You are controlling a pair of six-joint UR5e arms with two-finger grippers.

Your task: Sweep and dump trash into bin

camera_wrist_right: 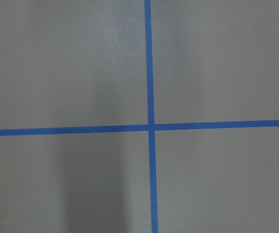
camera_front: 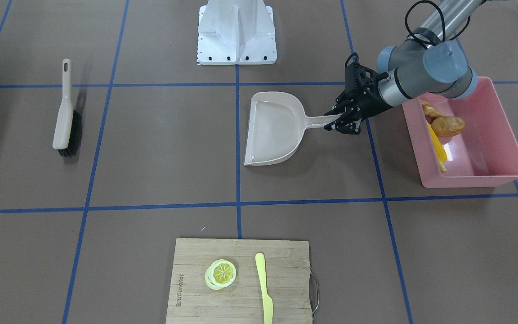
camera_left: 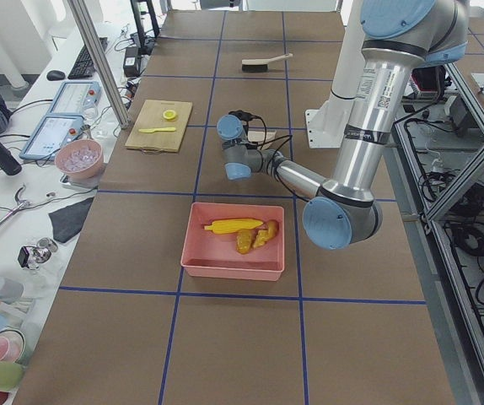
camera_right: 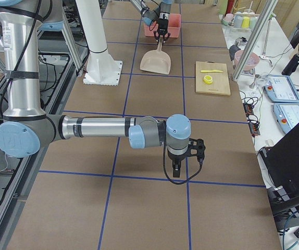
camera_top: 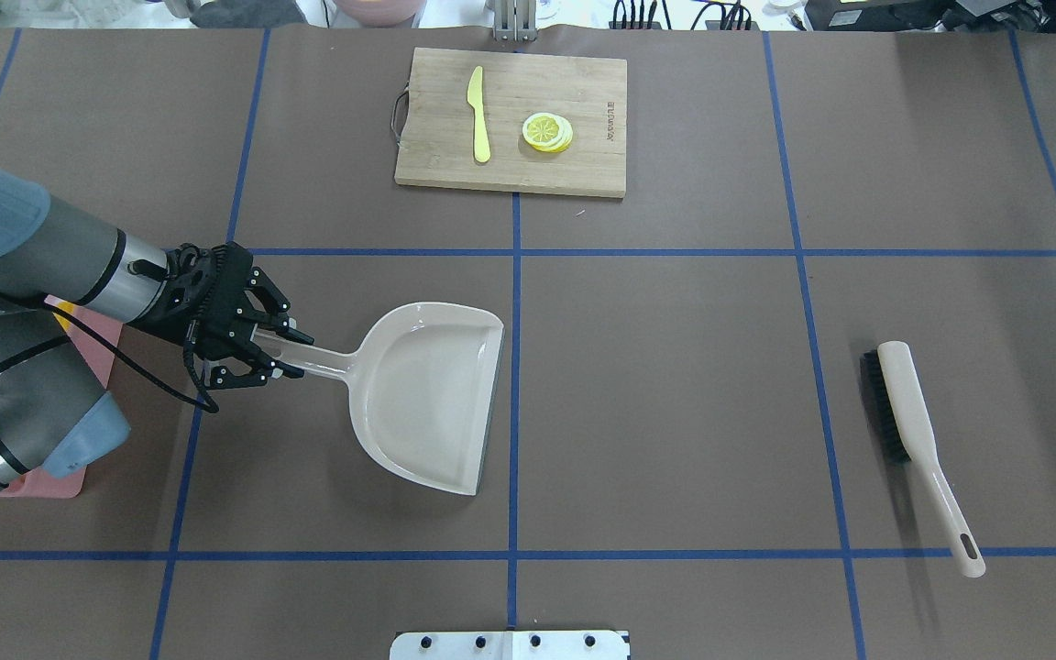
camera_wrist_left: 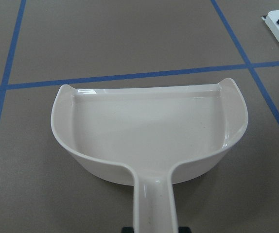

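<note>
- Judged to be past both the sweep and the dump; nothing left to gather, with all the trash (camera_front: 443, 128) lying inside the pink bin (camera_front: 475, 182): corn cob (camera_front: 438, 146) along the wall nearest the arm, potato (camera_front: 450, 126) touching it, ginger root (camera_front: 429, 109) partly hidden behind the arm.
- Letting go of the beige dustpan's handle with the left gripper (camera_top: 294, 356); part open and still opening around the handle, so not clamped; empty, lying flat on the table (camera_top: 675, 367), near the bin.
- The right gripper (camera_right: 176, 169) is wide open; seen only from the side, hanging low over the table, well apart from everything.
- Next, most likely: finishing letting go of the handle, lifting straight up clear of it, then retreating; no call to touch the brush (camera_front: 65, 117), lying well apart.
</note>
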